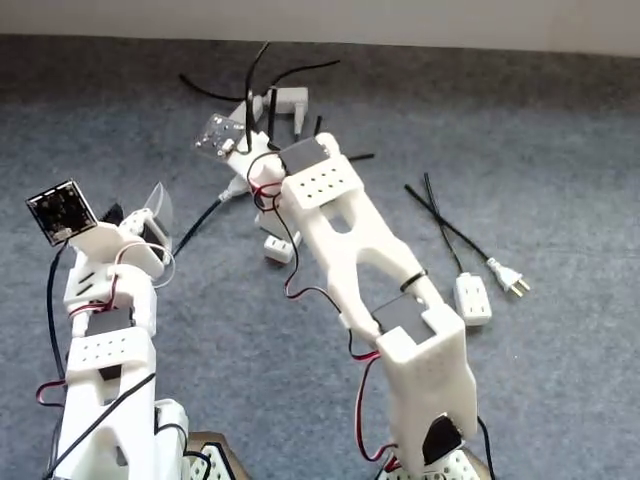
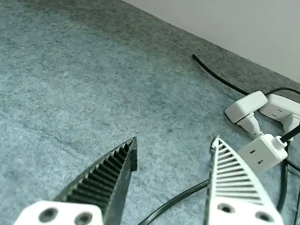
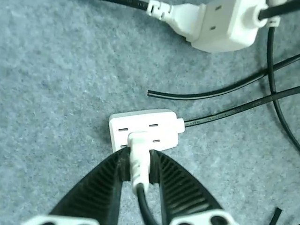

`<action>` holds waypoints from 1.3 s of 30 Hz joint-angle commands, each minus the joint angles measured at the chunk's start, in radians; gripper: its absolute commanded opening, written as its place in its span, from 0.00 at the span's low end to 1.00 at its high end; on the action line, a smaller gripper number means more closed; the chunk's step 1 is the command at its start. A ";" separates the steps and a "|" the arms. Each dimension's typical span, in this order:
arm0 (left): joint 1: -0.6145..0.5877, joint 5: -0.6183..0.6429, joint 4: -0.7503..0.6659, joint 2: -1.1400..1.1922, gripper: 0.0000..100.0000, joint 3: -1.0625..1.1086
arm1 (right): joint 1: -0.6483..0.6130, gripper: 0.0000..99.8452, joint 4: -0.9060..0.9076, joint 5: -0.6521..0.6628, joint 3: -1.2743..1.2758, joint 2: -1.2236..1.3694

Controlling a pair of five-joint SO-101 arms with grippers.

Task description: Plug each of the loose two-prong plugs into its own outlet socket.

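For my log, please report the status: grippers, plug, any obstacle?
Left gripper open, over carpet. Right gripper shut on white plug, at socket. Black cable end lies beyond socket.

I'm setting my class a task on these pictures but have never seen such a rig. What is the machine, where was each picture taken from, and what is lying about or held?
These are two white robot arms on a grey carpeted surface. One picture looks down from above; the other two come from cameras on the arms' wrists. The left pincer is open and empty. The right pincer grips a white plug at a socket block. A loose plug lies beside a spare socket.
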 commanded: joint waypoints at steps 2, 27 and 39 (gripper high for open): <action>0.024 0.008 -0.003 -0.012 0.25 -0.002 | -0.013 0.01 0.019 -0.066 -0.016 -0.024; 0.024 0.008 -0.003 -0.008 0.25 -0.002 | -0.035 0.01 0.025 -0.068 -0.007 0.053; 0.024 0.008 -0.003 -0.005 0.25 -0.002 | -0.031 0.01 0.061 0.008 -0.013 0.082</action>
